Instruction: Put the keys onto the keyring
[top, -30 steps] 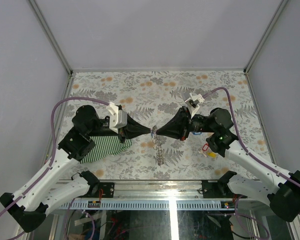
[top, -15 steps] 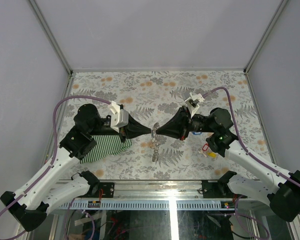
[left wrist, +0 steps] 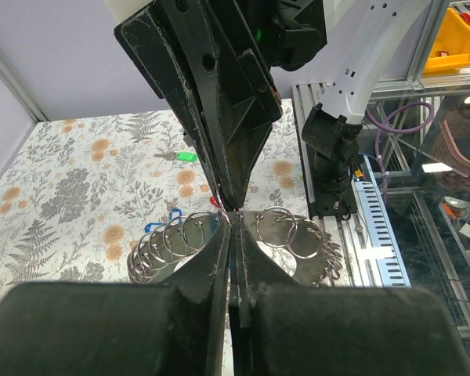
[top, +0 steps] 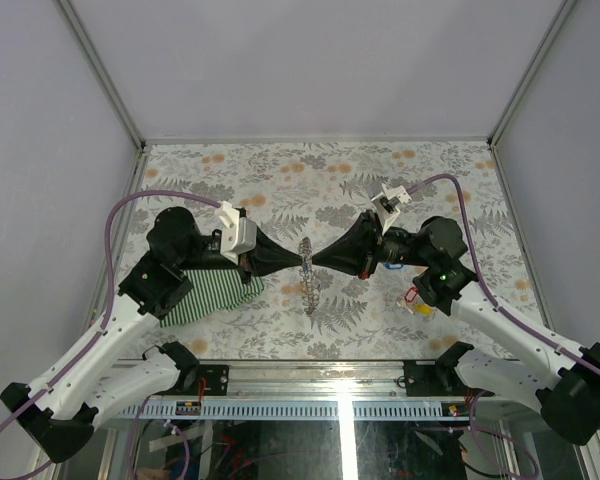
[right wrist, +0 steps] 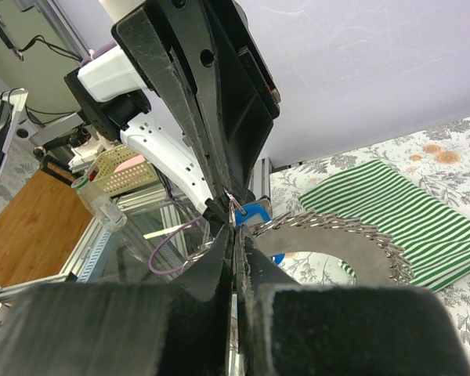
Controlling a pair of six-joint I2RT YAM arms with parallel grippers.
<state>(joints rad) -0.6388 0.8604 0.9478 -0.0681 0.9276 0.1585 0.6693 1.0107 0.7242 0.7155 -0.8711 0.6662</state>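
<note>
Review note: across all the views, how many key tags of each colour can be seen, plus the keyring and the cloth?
red key tag: 1
yellow key tag: 1
green key tag: 1
blue key tag: 2
keyring: 1
striped cloth: 1
Total: 7

Striped cloth (top: 215,298) partly under left arm (top: 170,250); keys (top: 417,303) too small for detail

large thin silvery toothed metal keyring (top: 307,285) changed shape: it was a slack clump drooping below and slightly right of the black left gripper (top: 301,263) tips. now it's a narrow upright loop, top arc above those tips, bottom end straight below them.
</note>
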